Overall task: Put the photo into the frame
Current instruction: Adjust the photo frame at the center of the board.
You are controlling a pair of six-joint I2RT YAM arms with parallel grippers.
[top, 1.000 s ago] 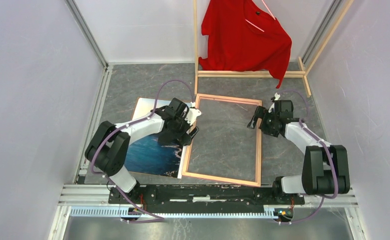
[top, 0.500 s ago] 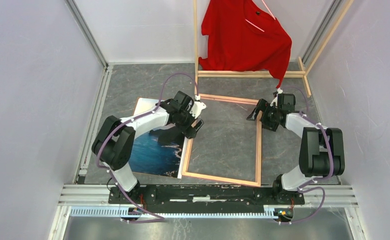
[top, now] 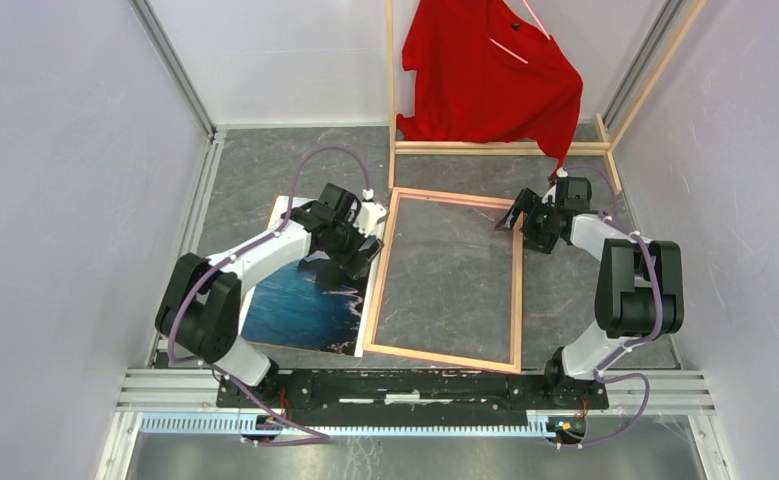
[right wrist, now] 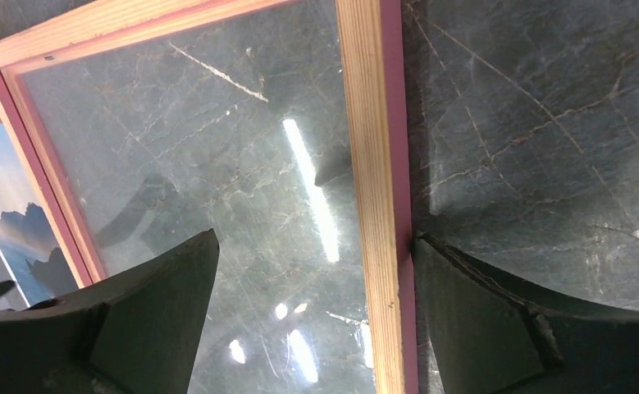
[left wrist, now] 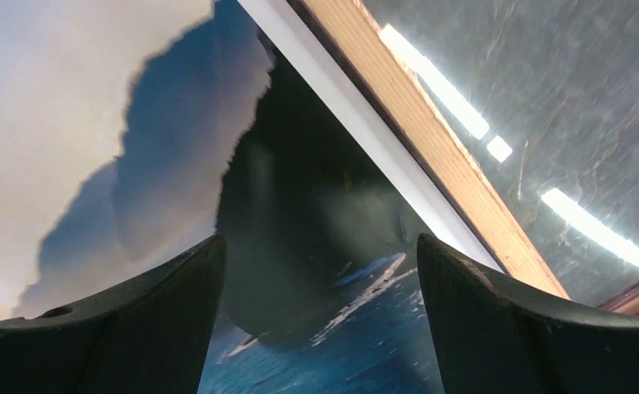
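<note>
The photo [top: 300, 310], a seascape print, lies face up on the grey table, left of the frame [top: 516, 300]. The frame lies flat with its light wood back up, its left rail over the photo's right edge. My left gripper [top: 358, 243] hovers open over the photo's upper right part, next to that rail. In the left wrist view the photo [left wrist: 299, 246] fills the gap between the fingers and the frame's rail [left wrist: 431, 139] runs to the right. My right gripper [top: 521, 215] stands open at the frame's far right corner. The frame's right rail [right wrist: 369, 164] sits between its fingers, against the right finger [right wrist: 496, 328].
A wooden clothes rack [top: 500, 148] with a red shirt [top: 495, 75] stands at the back, just beyond the frame's far edge. Plain walls close in on the left and right. An aluminium rail [top: 190, 250] runs along the table's left side.
My left gripper has moved left, off the frame's left rail and over the photo. My right gripper has moved farther back along the right rail to the far corner.
</note>
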